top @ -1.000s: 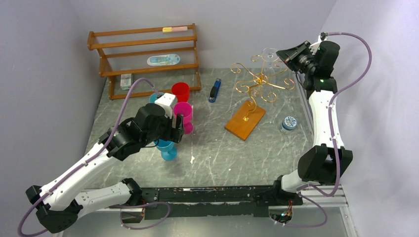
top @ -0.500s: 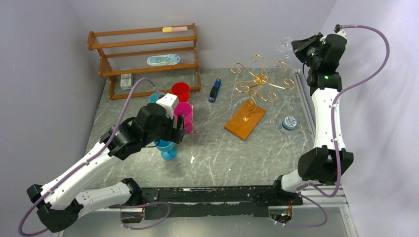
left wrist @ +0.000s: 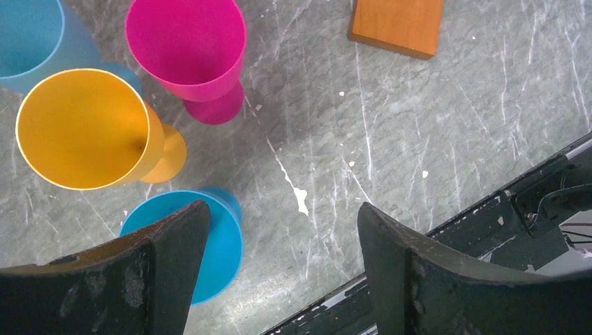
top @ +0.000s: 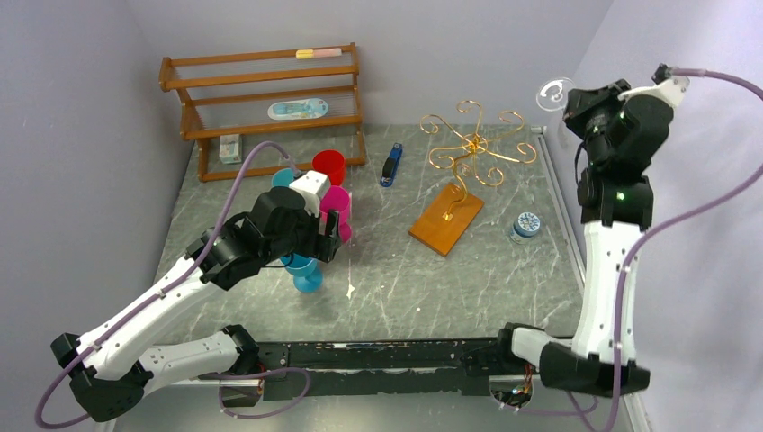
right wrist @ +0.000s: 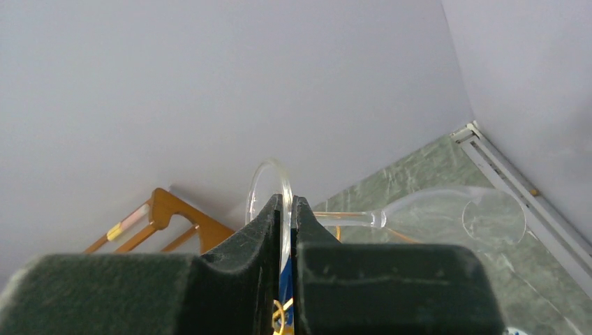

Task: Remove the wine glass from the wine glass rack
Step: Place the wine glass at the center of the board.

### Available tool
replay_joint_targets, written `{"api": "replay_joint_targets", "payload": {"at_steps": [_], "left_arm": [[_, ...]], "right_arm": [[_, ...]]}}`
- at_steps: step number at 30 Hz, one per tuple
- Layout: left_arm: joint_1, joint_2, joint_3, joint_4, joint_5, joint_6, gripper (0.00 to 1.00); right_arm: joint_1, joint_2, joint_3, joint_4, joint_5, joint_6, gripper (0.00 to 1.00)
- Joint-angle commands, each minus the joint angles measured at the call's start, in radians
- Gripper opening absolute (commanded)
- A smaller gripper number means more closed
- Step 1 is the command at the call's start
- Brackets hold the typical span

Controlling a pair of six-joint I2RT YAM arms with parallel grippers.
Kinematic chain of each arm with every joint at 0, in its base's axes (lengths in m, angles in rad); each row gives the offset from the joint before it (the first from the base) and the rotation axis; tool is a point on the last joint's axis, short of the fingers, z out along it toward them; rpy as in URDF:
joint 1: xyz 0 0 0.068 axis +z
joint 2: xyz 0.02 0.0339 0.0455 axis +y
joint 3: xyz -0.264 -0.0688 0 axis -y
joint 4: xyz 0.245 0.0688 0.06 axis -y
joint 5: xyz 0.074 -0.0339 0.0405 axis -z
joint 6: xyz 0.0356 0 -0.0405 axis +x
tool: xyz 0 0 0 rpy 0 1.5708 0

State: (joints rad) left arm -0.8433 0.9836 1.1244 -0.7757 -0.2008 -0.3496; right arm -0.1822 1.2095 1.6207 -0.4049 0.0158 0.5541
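Note:
The clear wine glass (top: 554, 93) hangs high in the air at the back right, off to the right of the gold wire wine glass rack (top: 474, 147) and apart from it. The rack stands on its orange-brown base (top: 446, 219). My right gripper (top: 576, 102) is shut on the glass. In the right wrist view the gripper (right wrist: 287, 202) pinches the round foot, and the stem and bowl (right wrist: 454, 216) point right. My left gripper (left wrist: 279, 230) stands open above a blue cup (left wrist: 213, 244), holding nothing.
A brown slatted shelf (top: 261, 99) stands at the back left. Magenta (top: 335, 211), red (top: 329, 166) and blue (top: 306, 273) cups cluster under the left arm, with a yellow cup (left wrist: 80, 129) among them. A blue tool (top: 390, 166) and a small round jar (top: 525, 225) lie near the rack.
My right arm has risen and swung right, carrying the wine glass up and away from the rack's arms. The left arm has stayed put.

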Motion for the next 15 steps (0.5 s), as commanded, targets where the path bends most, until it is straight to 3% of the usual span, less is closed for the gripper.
{"api": "replay_joint_targets", "payload": {"at_steps": [1,15], "left_arm": [[-0.007,-0.012,0.016,0.035,0.037,0.024,0.82],[-0.007,-0.053,0.011,0.087,0.083,0.017,0.82]], "right_arm": [[-0.005,-0.12,-0.101,-0.039,0.003,0.002,0.0],[0.02,-0.393,-0.227,-0.233,-0.023,0.083,0.0]]}}
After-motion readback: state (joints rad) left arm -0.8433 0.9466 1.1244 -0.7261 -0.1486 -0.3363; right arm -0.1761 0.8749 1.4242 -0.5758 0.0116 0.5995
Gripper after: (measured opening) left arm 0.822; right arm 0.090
